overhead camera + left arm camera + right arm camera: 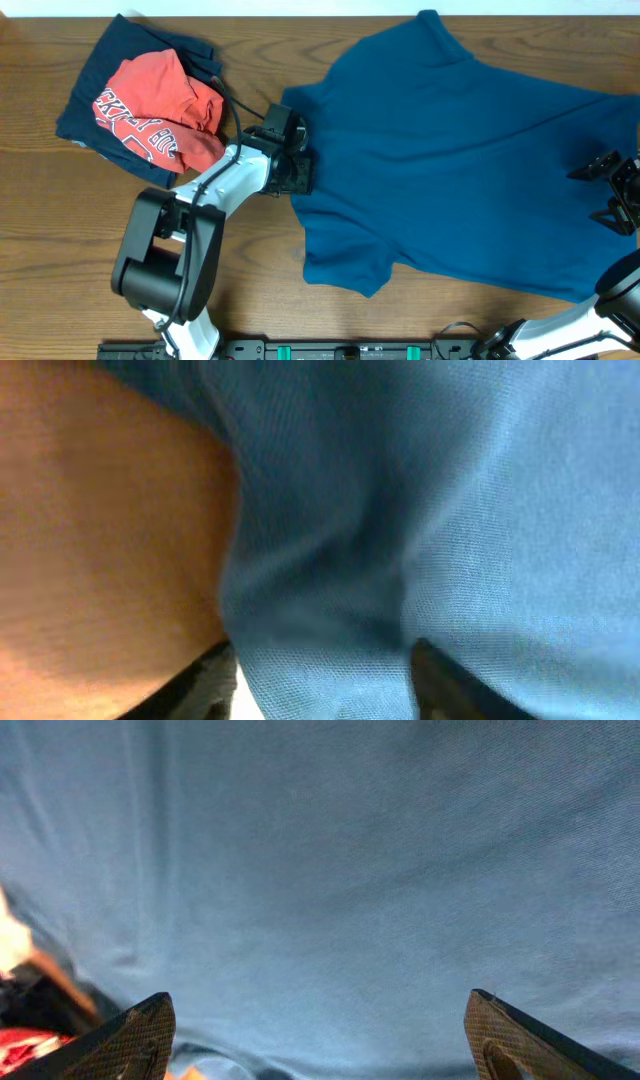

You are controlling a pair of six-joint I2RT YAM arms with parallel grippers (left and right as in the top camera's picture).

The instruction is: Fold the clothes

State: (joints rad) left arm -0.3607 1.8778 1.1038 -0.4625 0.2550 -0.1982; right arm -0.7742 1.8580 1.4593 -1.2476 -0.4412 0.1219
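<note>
The blue T-shirt (450,150) lies spread across the table's middle and right. My left gripper (297,172) is at the shirt's left edge. In the left wrist view its fingers (325,685) are partly closed with bunched blue cloth (400,540) between them. My right gripper (612,190) hovers over the shirt's right part. In the right wrist view it (320,1030) is wide open and empty above the cloth (330,870). The red tee with white lettering (155,110) lies crumpled on the navy garment (105,70) at the far left.
The wooden table (60,220) shows bare at the left and front. The left arm's base (240,349) stands at the front left. A black rail (330,350) runs along the front edge.
</note>
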